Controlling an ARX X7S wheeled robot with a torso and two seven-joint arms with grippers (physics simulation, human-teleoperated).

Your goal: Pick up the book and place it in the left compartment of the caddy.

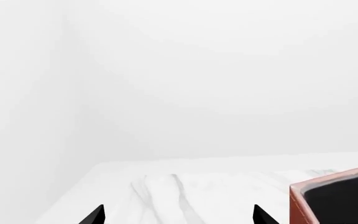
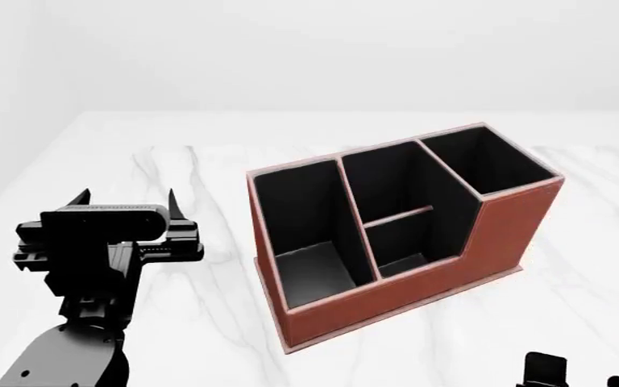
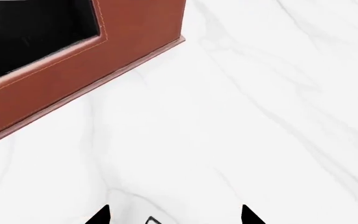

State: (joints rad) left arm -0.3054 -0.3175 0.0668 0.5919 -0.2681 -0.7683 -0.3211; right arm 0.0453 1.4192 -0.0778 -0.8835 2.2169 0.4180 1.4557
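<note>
The reddish-brown caddy point(image 2: 417, 274) with a black interior stands on the white marble table, in the middle of the head view. Its left compartment point(image 2: 301, 218) is the long slot at the low-walled end and is empty. My left gripper point(image 2: 126, 197) is open and empty, hovering left of the caddy. In the left wrist view point(image 1: 179, 215) a caddy corner point(image 1: 337, 196) shows beside it. My right gripper point(image 3: 175, 215) is open above bare table, near the caddy's tall end point(image 3: 73, 79). A tiny dark-edged corner point(image 3: 149, 220) shows between its fingertips; I cannot tell if it is the book.
The marble table point(image 2: 180, 322) reaches to a far edge against a plain white wall. Its left edge point(image 2: 30, 177) lies beyond my left gripper. Black parts of my right arm point(image 2: 546, 371) show at the head view's lower right.
</note>
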